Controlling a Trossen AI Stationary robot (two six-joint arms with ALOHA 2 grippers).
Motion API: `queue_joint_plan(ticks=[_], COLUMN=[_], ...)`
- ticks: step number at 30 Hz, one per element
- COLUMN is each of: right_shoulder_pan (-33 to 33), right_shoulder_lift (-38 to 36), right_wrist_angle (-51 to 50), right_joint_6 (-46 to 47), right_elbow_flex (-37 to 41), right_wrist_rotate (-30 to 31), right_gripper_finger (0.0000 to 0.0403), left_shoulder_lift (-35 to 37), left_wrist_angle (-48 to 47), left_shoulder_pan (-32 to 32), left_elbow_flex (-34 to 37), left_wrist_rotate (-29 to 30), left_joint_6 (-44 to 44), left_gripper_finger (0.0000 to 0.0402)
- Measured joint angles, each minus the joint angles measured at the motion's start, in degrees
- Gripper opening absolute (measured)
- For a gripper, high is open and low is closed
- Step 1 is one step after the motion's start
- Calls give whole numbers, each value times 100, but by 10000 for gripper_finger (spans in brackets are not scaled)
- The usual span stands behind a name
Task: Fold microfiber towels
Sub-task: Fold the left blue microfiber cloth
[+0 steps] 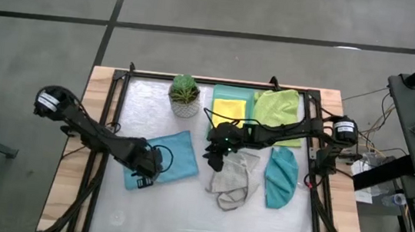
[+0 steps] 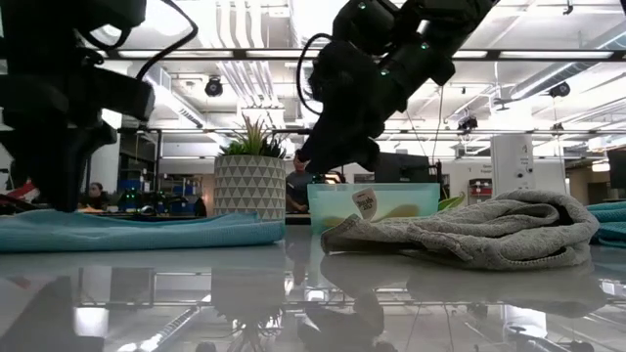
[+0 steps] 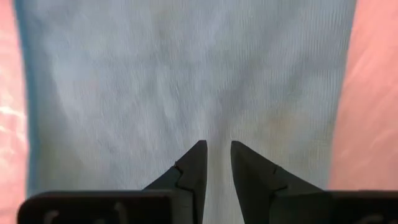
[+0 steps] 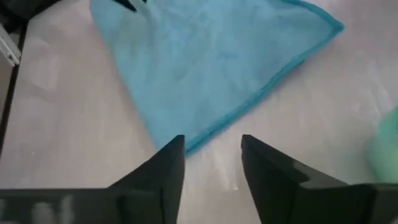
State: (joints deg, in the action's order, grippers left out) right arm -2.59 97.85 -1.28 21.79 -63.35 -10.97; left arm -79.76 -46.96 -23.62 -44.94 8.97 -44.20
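Left gripper [image 1: 145, 173] fingers nearly together, pinching light blue towel [image 1: 166, 157] lower left of frame; thin pinch may slip. Right gripper [image 1: 216, 158] fingers apart, empty, centre, beside grey towel [image 1: 233, 179].

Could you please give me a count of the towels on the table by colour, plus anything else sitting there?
Yellow towel: 1
Lime green towel: 1
Light blue towel: 1
Teal towel: 1
Pale grey towel: 1
Mint-green tray: 1
Potted plant: 1
Total: 7
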Motion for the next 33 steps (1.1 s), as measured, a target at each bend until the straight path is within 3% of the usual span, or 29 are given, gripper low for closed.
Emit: queue_joint_plan(ticks=[9, 19, 33], right_shoulder_pan=[49, 46, 149], right_shoulder_lift=[902, 1753, 2001], right_wrist_angle=[-215, -2093, -2148], right_joint_6=[301, 108, 458], right_elbow_flex=[-1093, -2630, -2827], right_wrist_rotate=[49, 831, 992], right_gripper_finger=[181, 177, 180], left_shoulder_lift=[-199, -420, -357], left_wrist_angle=[1025, 995, 1247], left_shoulder_pan=[0, -47, -273], left_elbow_flex=[32, 468, 743], left_wrist_rotate=[677, 583, 633], left_joint_6=[575, 384, 269], left_gripper_finger=[58, 58, 58])
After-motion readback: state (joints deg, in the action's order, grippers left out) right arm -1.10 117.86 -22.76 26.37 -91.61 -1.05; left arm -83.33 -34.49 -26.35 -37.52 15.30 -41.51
